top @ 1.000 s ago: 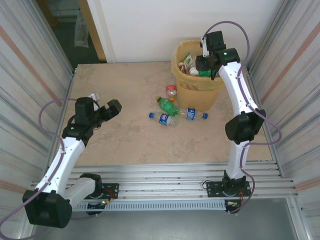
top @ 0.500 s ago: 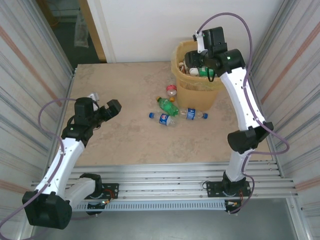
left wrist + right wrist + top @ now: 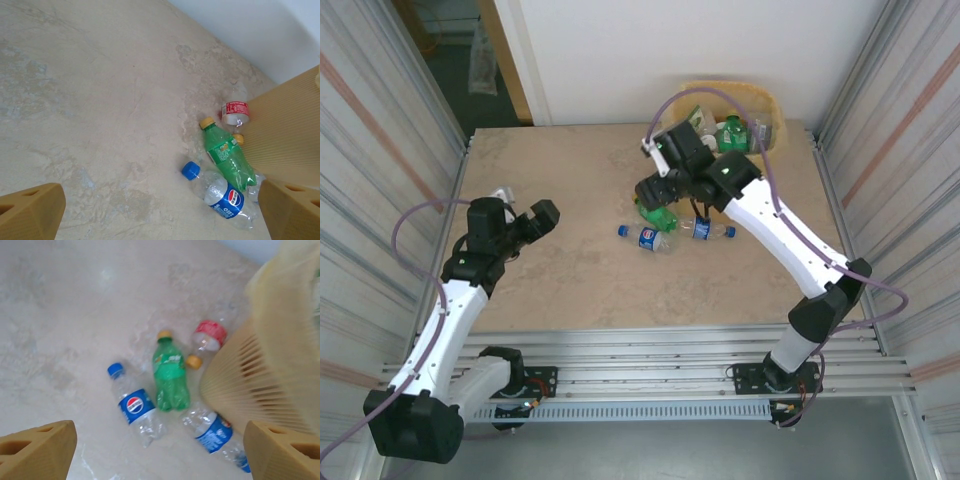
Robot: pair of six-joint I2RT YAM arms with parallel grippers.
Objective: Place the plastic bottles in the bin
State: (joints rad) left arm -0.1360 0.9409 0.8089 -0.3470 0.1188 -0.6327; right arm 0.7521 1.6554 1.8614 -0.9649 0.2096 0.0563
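The right gripper [image 3: 160, 447] hung released over four bottles [image 3: 170, 377] crowding the bin [image 3: 260, 385] at its 7 o'clock. The left gripper [image 3: 526, 206], released too, sat over bare desk [image 3: 570, 280] at 9 o'clock.

The right gripper [image 3: 655, 193] is seen poised over four bottles [image 3: 650, 238] scattered on the table [image 3: 570, 170] near the bin [image 3: 772, 103].

Pepsi logo [image 3: 133, 404] — on the blue-capped bottle [image 3: 141, 424].
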